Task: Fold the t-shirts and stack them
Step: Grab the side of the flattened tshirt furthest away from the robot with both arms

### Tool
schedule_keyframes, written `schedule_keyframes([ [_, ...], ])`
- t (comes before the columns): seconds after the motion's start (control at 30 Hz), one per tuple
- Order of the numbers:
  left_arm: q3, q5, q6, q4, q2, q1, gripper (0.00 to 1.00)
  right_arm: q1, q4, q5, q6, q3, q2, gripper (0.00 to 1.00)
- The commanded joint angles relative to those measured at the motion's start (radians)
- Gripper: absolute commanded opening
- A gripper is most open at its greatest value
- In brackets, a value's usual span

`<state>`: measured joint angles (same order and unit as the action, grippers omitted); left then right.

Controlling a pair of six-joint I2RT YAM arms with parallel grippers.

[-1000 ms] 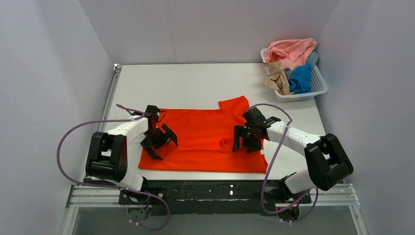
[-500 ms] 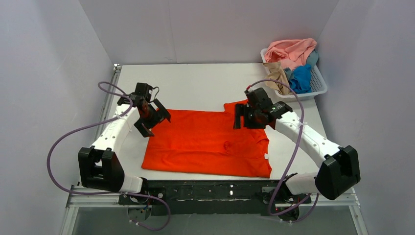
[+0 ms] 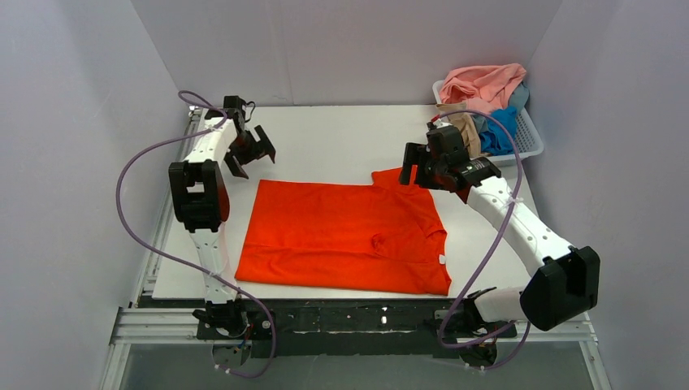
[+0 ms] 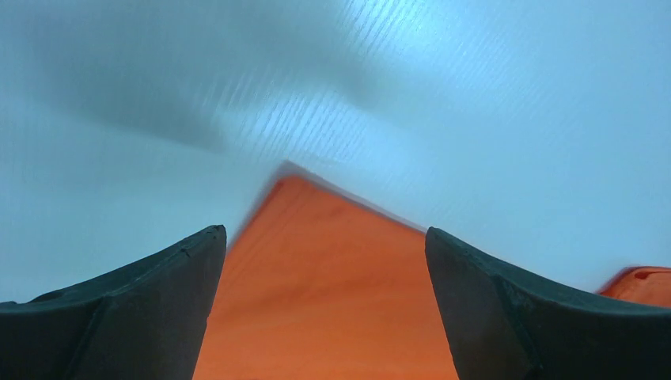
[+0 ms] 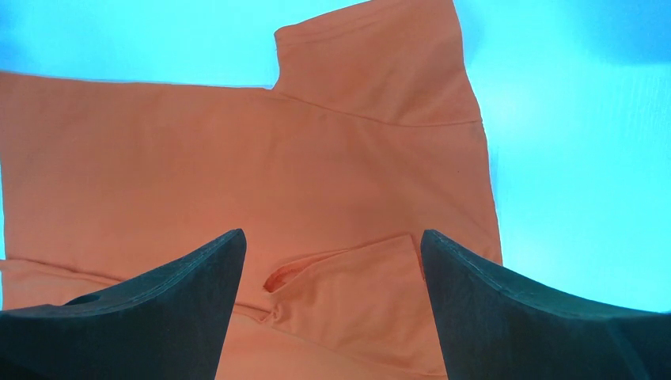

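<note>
left claw (image 3: 249,155) spread, right claw (image 3: 418,172) spread

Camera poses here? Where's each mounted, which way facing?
Top external: above and behind the bases, looking down on the table; both arms, left hand and right hand show.
Left wrist: on the left arm, facing a corner of the orange-red t-shirt; its fingers show.
Right wrist: on the right arm, facing the t-shirt's sleeve; its fingers show.
Shared: all three see the t-shirt.
</note>
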<state>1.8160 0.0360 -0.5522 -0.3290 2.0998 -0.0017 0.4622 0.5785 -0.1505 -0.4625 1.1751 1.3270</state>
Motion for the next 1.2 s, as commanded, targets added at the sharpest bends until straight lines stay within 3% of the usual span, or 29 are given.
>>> schedule_keyframes([
  [0.0, 0.091, 0.097, 0.154, -0.138, 0.067, 0.032, 0.96, -0.03, -0.035, 0.04, 0.026, 0.017, 0.027, 0.89],
  [0.23, 0.025, 0.146, 0.202, -0.132, 0.096, 0.034, 0.7, -0.057, 0.027, 0.073, 0.079, 0.028, 0.079, 0.85],
  [0.5, -0.022, 0.177, 0.251, -0.131, 0.117, 0.033, 0.61, -0.065, 0.014, 0.098, 0.088, 0.02, 0.074, 0.84],
  [0.7, -0.035, 0.204, 0.257, -0.134, 0.133, 0.032, 0.47, -0.066, 0.006, 0.101, 0.089, 0.01, 0.07, 0.84],
  [1.17, 0.04, 0.065, 0.224, -0.198, 0.184, 0.023, 0.47, -0.069, 0.007, 0.101, 0.09, 0.004, 0.082, 0.83],
])
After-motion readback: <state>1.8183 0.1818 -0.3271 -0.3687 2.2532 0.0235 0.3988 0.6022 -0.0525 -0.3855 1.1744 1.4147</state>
